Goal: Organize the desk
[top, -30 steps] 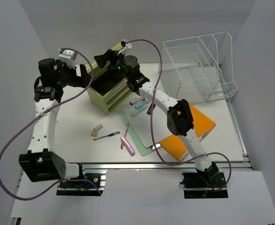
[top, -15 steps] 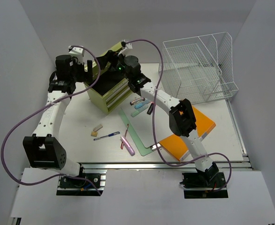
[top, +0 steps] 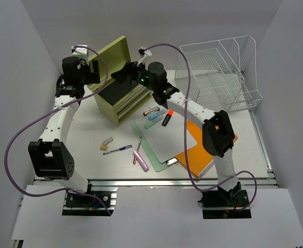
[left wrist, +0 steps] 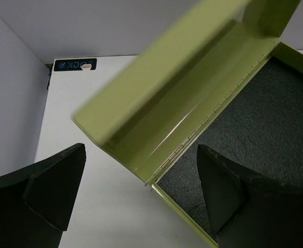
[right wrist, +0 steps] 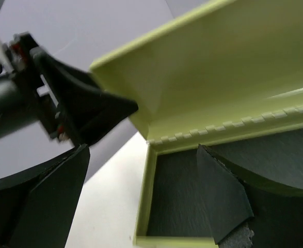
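Overhead, the drawer box [top: 126,107] with raised lid [top: 109,59] shows only dark lining [left wrist: 265,129]; left jaws and right jaws gape.

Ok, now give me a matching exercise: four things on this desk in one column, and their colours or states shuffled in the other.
Things:
1. drawer box
2. wire tray rack
3. folder
4. pen

Colours or states:
A. orange, lying flat
B. white, nothing in it
C. olive green, lid raised
D. blue, lying near the front edge

Pairs: 1-C, 2-B, 3-A, 4-D
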{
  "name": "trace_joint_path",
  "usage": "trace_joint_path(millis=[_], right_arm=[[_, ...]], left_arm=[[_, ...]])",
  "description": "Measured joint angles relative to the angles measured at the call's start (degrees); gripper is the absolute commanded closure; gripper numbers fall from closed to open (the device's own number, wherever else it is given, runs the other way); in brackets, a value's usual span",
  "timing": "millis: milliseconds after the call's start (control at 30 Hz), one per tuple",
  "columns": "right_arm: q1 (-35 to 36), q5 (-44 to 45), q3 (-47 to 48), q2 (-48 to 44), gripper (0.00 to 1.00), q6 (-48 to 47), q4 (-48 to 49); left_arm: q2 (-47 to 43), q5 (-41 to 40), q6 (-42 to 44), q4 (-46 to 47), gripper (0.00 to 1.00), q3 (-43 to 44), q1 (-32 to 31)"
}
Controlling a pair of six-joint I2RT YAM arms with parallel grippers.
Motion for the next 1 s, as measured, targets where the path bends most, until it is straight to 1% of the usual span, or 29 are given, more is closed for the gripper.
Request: trace_joint_path(millis=[100,233,433,633,833,900,1000], right_arm=[[-1.31,-1.25,-9.51,-7.39,0.11,-1.29,0.2],[-2.64,-0.81,-19.52,-16.96,0.11,-3.98,-0.83],[-2.86,0.7,-29.59,-28.2,0.11,-7.72,-5.11],[-2.75,3.41,-32.98,-32.26,0.11,-10.84,-14.29],[-2.67,5.64,-39.39,-36.44,0.11,-14.88,-23.87],[-2.1,6.19,-40.48,-37.03,0.11,-16.81,-27.39],[2.16,8.02,-42.27,-37.35,0.11,-20.44,-30.97]], left_arm=[[1.31,-0.28,-0.2,0.59,0.03,1.18,0.0],[2.71,-1.18,-0.48,0.63,0.03,1.97,0.0],[2.56,-1.2,-1.25,0.7,0.02,1.97,0.0],[-0.02,-0.2,-5.09,-1.81,0.02,1.33,0.0],[-6.51,1.68,-12.87,-9.99,0.02,0.76,0.0],[-10.14,2.14,-16.52,-12.94,0.02,-1.44,0.0],[-16.61,2.19,-23.67,-18.6,0.02,-6.6,0.0]])
